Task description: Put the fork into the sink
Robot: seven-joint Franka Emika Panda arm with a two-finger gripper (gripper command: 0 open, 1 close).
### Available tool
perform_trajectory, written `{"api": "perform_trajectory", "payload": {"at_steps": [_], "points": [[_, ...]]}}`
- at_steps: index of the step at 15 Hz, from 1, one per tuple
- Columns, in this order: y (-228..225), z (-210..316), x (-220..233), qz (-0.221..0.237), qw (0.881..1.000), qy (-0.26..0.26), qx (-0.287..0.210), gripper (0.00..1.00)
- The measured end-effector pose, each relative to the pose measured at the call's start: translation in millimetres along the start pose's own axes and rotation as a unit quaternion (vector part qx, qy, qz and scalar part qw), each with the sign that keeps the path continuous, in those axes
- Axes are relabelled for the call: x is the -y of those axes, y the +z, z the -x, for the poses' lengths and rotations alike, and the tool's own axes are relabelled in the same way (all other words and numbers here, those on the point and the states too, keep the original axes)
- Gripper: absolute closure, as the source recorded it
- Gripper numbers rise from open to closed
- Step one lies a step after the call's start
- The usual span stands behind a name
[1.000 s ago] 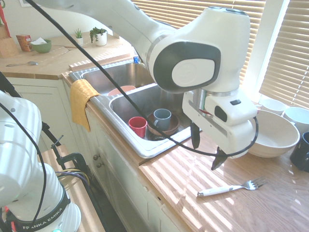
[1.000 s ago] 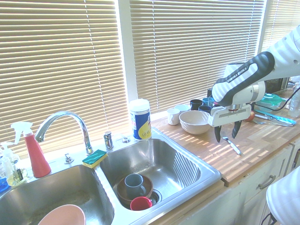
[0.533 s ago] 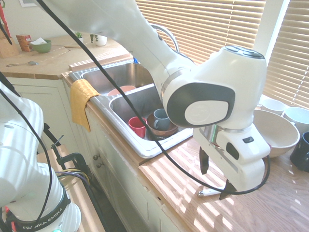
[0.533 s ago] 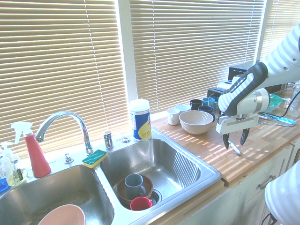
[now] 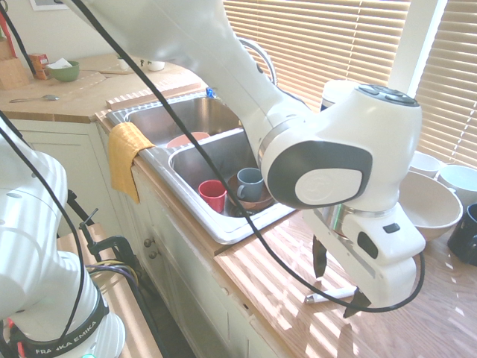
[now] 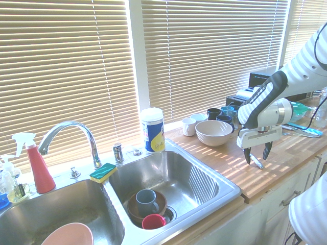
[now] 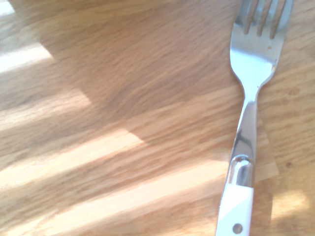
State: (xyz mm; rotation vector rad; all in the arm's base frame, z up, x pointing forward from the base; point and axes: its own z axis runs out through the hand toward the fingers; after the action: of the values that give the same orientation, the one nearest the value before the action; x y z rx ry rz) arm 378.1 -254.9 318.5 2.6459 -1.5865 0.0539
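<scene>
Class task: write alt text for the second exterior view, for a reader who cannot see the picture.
A white robot arm's open gripper points down over a white-handled fork lying on a wooden countertop. Beside the counter is a double-basin stainless steel sink, one basin holding a grey mug in a brown bowl and a red cup.

"FRANKA EMIKA" stands on the arm's base ring (image 5: 63, 344) (white letters on black).

White-handled, silver-tined fork (image 7: 246, 128); sun-striped tan wooden counter (image 7: 113, 123)
</scene>
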Motion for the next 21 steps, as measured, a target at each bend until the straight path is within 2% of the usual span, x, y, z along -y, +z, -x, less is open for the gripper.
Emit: {"api": "perform_trajectory", "payload": {"at_steps": [14, 21], "points": [[4.0, 3.5, 5.6, -0.001, 1.000, -0.009, -0.001, 1.00], [-7.6, 1.0, 8.0, -0.013, 1.000, -0.002, -0.009, 1.00]]}}
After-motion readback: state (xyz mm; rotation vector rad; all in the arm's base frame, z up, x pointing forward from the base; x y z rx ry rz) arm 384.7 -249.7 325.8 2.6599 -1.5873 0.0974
